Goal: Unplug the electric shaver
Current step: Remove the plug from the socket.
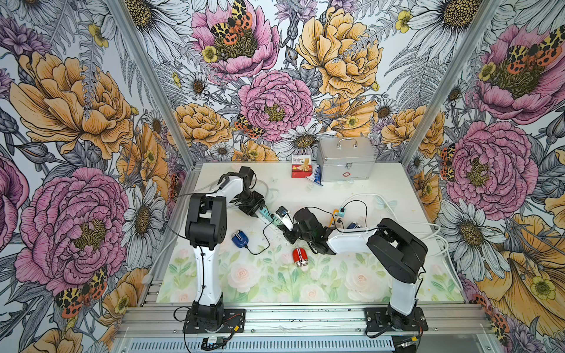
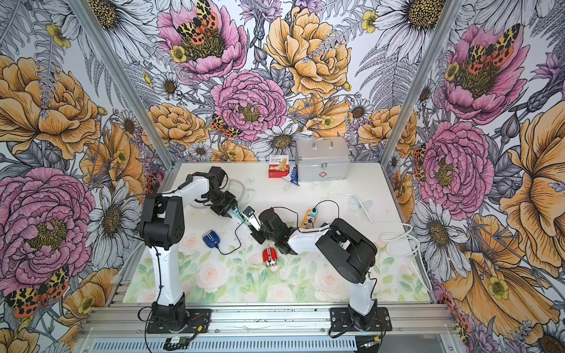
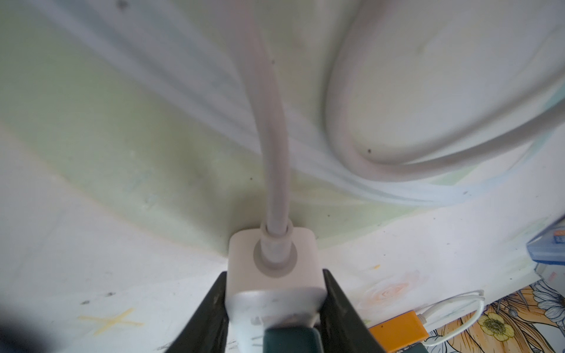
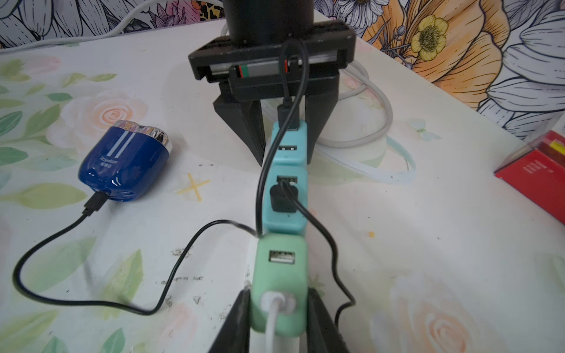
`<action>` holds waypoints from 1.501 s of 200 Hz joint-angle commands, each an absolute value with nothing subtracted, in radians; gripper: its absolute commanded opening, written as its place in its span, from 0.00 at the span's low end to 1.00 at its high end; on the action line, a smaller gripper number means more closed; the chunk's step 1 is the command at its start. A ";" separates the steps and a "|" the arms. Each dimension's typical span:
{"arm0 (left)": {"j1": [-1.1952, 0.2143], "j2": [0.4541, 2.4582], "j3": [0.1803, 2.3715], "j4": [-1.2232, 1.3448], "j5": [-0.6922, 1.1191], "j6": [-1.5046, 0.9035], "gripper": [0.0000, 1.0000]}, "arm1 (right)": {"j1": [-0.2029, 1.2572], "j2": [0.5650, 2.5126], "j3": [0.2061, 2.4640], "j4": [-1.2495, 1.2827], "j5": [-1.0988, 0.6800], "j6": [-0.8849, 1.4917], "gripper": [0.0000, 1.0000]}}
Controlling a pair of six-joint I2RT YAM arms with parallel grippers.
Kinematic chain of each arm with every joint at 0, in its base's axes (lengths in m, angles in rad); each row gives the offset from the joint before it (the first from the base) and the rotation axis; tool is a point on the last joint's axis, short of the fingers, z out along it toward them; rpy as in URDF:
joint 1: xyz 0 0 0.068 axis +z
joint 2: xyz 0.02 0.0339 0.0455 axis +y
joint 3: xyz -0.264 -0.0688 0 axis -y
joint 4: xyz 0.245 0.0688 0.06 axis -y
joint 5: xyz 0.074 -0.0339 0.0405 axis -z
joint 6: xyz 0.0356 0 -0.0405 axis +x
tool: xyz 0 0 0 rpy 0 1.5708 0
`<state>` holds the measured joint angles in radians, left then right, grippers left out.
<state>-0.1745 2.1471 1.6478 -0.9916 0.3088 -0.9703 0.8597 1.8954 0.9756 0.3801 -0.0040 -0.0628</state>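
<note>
Shaver [image 4: 125,165] lies apart from left hand [image 4: 286,149], clamped on power strip [image 4: 284,220], and right hand [image 4: 276,321], straddling it, grip unclear.

Bright overhead light is bleaching the far end of the floral mat [image 1: 382,183] in both top views, leaving soft shadows. The aluminium posts [image 1: 149,76] are bowing toward the edges. In the left wrist view the white cable [image 3: 275,137] is blurring close up; in the right wrist view highlights are glinting on the blue shaver [image 4: 122,165].

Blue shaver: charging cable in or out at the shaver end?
In. The right wrist view shows the black connector seated in the end of the blue shaver.
</note>
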 commanded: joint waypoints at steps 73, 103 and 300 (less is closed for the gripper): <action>-0.192 2.166 1.668 -0.982 0.319 -1.009 0.45 | 0.910 1.814 1.015 0.313 0.159 -0.007 0.12; -0.197 2.171 1.659 -0.980 0.308 -1.019 0.45 | 0.905 1.793 1.018 0.304 -0.037 0.120 0.12; -0.212 2.201 1.693 -0.980 0.295 -1.046 0.44 | 0.982 1.786 1.021 0.227 0.030 -0.052 0.07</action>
<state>-0.2115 2.1612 1.6691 -1.0527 0.3149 -0.9958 0.8925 1.8011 0.9897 0.1818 0.0319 0.0483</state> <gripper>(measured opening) 0.443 0.279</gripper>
